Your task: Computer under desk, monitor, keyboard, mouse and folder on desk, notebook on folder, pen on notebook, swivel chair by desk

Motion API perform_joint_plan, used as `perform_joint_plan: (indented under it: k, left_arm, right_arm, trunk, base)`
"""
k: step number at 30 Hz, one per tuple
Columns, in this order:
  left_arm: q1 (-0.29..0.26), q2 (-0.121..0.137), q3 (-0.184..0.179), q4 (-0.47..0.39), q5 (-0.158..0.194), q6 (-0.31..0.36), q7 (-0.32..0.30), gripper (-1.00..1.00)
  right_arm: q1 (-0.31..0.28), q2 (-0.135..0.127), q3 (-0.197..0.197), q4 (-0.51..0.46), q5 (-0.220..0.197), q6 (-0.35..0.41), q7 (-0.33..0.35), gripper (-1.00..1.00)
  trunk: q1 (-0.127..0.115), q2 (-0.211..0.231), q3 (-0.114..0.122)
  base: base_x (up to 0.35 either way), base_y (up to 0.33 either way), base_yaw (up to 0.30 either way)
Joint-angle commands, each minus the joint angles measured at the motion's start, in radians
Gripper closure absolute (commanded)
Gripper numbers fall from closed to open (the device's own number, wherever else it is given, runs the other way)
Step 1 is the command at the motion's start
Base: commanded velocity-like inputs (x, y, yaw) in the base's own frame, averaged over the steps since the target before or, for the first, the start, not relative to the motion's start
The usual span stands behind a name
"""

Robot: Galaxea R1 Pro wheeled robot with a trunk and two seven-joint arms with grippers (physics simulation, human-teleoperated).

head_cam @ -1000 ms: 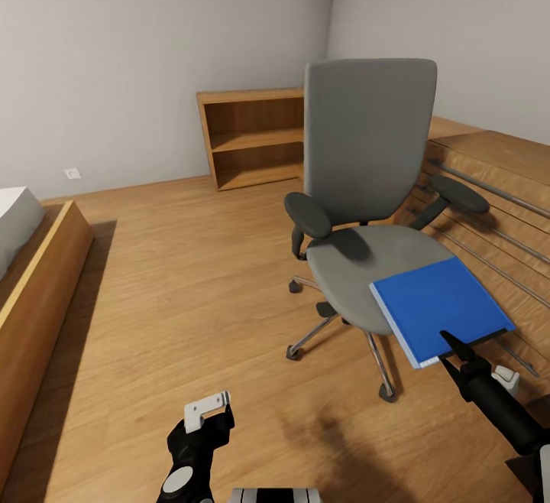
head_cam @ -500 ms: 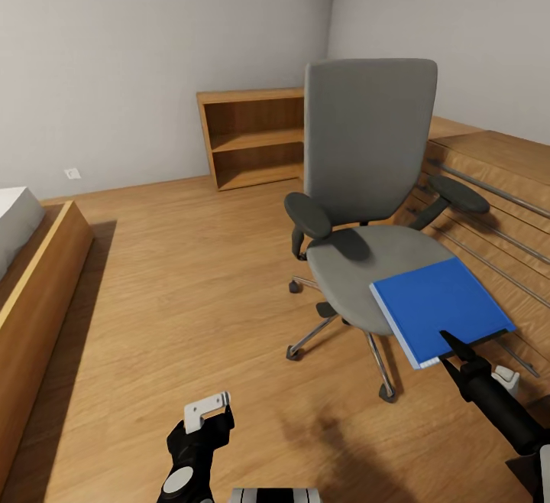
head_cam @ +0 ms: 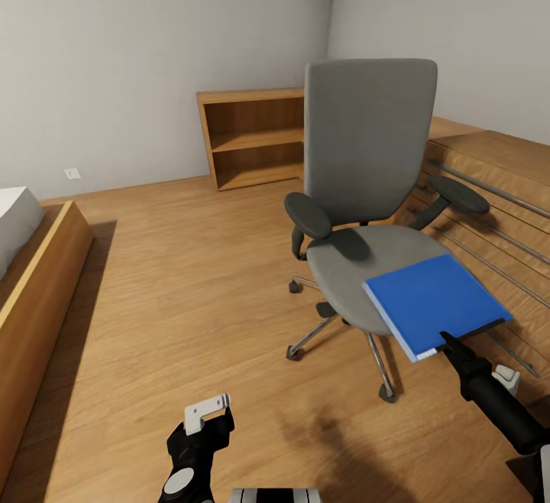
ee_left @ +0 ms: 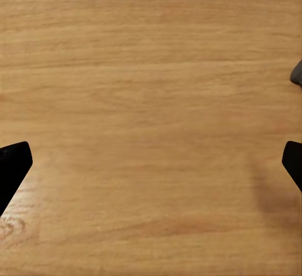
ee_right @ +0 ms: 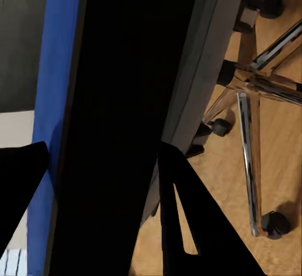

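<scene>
Bed frame (head_cam: 34, 304) sits at far left, wood floor (head_cam: 176, 281) between it and the chair, nothing lying in the path. Left tool (head_cam: 200, 420) hangs low over bare floor; in its wrist view the two black fingers (ee_left: 11, 169) sit wide apart, nothing between them. Open bookshelf (head_cam: 252, 136) against the back wall, well clear.

Swivel chair (head_cam: 367, 182) centre-right, folder (head_cam: 431, 303) on the front right of the seat, overhanging the edge. Change vs half a second ago: folder has shifted up and left a bit, near corner lifted, so it looks like the lift has started.

Right tool (head_cam: 449, 344) is at the folder's near edge. Its wrist view has a finger (ee_right: 189, 219) either side of the blue cover and dark underside, so I read it as pinching the folder.

Wooden drawer chest (head_cam: 489, 182) sits right behind the chair, close to the right armrest (head_cam: 457, 196); watch both when swinging the folder out. No counter in frame, so a turn or drive is needed next.
</scene>
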Motion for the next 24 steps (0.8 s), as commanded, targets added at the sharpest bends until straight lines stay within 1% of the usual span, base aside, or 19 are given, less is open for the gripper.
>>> perform_joint_plan:
  k: [1,13,24]
  left_arm:
    - [-0.001,0.000,-0.001,-0.001,0.004,0.004,0.006,-1.00]
    - [-0.001,-0.001,-0.002,0.028,0.003,0.004,0.005,-1.00]
    - [-0.001,-0.001,-0.002,0.030,0.003,0.004,0.005,-1.00]
  right_arm:
    - [-0.001,0.001,-0.003,0.000,0.007,0.006,0.003,1.00]
    - [-0.001,0.002,-0.003,0.003,0.007,0.003,0.003,1.00]
    - [-0.001,0.002,-0.003,0.003,0.007,0.001,0.003,1.00]
  trunk:
    - [0.000,0.000,-0.001]
    - [0.000,0.000,-0.001]
    - [-0.005,0.002,0.042]
  base:
    - [0.000,0.000,0.000]
    - [0.000,0.000,0.000]
    - [0.000,0.000,0.000]
